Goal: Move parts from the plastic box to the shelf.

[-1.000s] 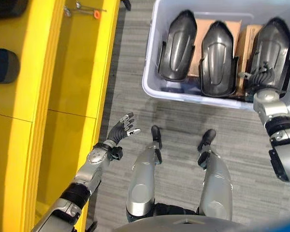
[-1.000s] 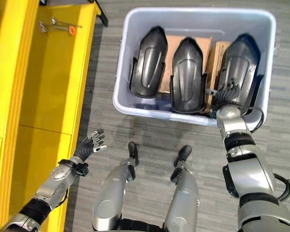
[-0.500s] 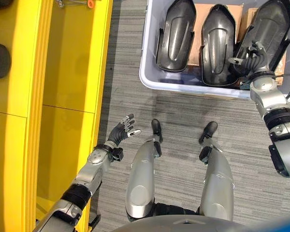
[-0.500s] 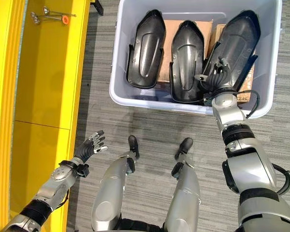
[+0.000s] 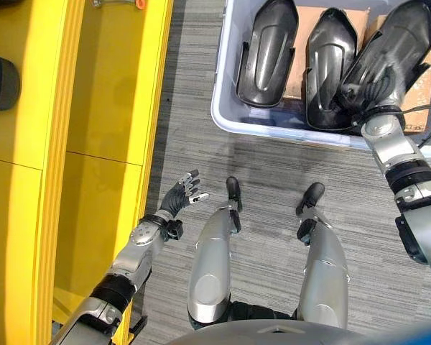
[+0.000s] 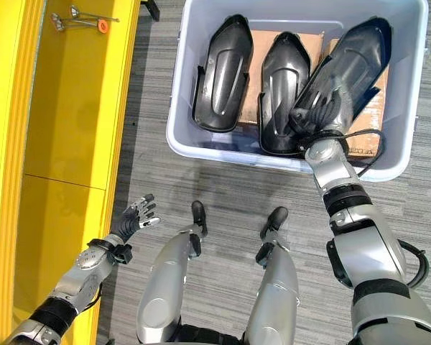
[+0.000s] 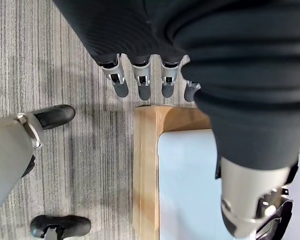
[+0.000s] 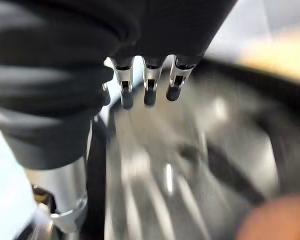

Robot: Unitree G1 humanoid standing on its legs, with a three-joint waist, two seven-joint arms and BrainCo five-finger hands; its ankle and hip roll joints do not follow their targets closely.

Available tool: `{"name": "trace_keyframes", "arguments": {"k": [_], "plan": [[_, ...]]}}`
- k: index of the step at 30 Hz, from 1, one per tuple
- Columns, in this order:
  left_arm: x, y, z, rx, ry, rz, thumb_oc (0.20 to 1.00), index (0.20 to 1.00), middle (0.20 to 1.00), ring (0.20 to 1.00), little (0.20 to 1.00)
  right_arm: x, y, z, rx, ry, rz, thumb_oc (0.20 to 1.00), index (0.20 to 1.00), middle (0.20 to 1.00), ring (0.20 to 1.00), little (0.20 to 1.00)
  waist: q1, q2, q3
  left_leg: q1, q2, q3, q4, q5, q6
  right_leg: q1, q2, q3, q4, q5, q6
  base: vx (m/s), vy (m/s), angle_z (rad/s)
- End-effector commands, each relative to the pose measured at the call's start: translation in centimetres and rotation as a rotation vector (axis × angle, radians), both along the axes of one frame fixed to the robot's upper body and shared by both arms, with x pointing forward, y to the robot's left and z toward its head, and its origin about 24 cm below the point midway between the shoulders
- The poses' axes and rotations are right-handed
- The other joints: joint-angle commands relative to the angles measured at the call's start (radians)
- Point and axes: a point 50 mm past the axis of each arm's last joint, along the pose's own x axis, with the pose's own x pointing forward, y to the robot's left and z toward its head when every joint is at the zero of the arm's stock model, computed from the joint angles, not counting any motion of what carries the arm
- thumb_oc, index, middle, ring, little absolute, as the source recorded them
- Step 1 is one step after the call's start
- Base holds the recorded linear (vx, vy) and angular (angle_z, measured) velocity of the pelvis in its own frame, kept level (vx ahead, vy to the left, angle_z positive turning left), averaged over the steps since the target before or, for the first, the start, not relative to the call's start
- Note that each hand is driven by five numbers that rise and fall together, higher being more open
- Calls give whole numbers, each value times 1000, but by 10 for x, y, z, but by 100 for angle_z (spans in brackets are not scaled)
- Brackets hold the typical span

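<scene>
plastic box is the landmark: three parts inside, side by side: left part, middle part, right part tilted across cardboard. shelf stands left of the box. right hand at the right part's near end; left hand near the shelf edge.

Three black parts in the plastic box, yellow shelf alongside

The pale grey plastic box sat on the floor holding three glossy black moulded parts side by side; the rightmost part tilted diagonally. The yellow shelf stood left.
</scene>
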Motion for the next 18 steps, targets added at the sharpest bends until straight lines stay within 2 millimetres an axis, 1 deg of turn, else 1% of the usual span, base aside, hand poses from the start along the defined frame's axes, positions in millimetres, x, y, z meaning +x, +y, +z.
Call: {"name": "trace_keyframes", "arguments": {"k": [1,3,4,5,11,12,13,15,16,17,18], "plan": [[-8,-15,3,-76,-35,-13,1000,1000,1000,1000,1000,-18,18,57,-228,-421,-47,1000,1000,1000,1000,1000,-3,47,-31,-31,-20,-34,-70,26,-24,-25,-3,-14,192,-170,75,-15,27,-11],[-9,-16,2,-81,-37,-15,1000,1000,1000,1000,1000,-22,21,60,-228,-469,-45,1000,1000,1000,1000,1000,-7,47,-31,-27,-20,-32,-74,25,-24,-22,-3,-12,188,-170,77,-7,30,-10],[-10,-17,1,-95,-34,-13,1000,1000,1000,1000,1000,-29,25,66,-232,-545,-34,1000,1000,1000,1000,1000,-14,45,-31,-21,-20,-28,-76,23,-24,-16,-1,-8,183,-171,79,0,38,-6],[-10,-17,1,-104,-33,-9,1000,1000,1000,1000,1000,-33,27,68,-244,-584,-29,1000,1000,1000,1000,1000,-19,44,-31,-17,-20,-25,-78,22,-24,-13,1,-5,179,-170,80,1,33,-3],[-11,-19,0,-122,-35,10,1000,1000,1000,1000,1000,-52,35,68,-178,-736,-3,1000,1000,1000,1000,1000,-42,36,-31,4,-19,-9,-88,20,-26,4,8,10,157,-168,85,-1,25,0],[-13,-19,-1,-124,-30,15,1000,1000,1000,1000,1000,-58,37,63,-117,-757,15,1000,1000,1000,1000,1000,-54,33,-31,13,-18,-3,-92,17,-26,9,11,18,152,-167,87,3,34,-4],[-13,-19,-1,-123,-30,14,1000,1000,1000,1000,1000,-58,36,62,-108,-753,14,1000,1000,1000,1000,1000,-55,32,-31,14,-18,-2,-92,17,-26,10,11,18,151,-167,87,-1,29,-7],[-13,-20,-2,-125,-30,18,1000,1000,1000,1000,1000,-57,34,56,-26,-722,18,1000,1000,1000,1000,1000,-60,30,-31,18,-19,2,-96,17,-25,12,15,22,145,-165,86,-5,21,-7],[-14,-20,-3,-129,-29,26,1000,1000,1000,1000,1000,-51,30,40,111,-628,32,1000,1000,1000,1000,1000,-65,28,-31,24,-19,7,-99,16,-24,17,16,25,139,-165,85,-3,19,-9],[-14,-20,-3,-129,-29,26,1000,1000,1000,1000,1000,-51,30,40,111,-628,32,1000,1000,1000,1000,1000,-65,28,-31,24,-19,7,-99,16,-24,17,16,25,139,-165,85,-5,18,-11],[-14,-21,-4,-119,-31,22,1000,1000,1000,1000,1000,-43,27,23,200,-518,41,1000,1000,1000,1000,1000,-64,27,-31,27,-20,12,-101,15,-21,23,18,25,132,-165,84,-6,5,-7]]}}
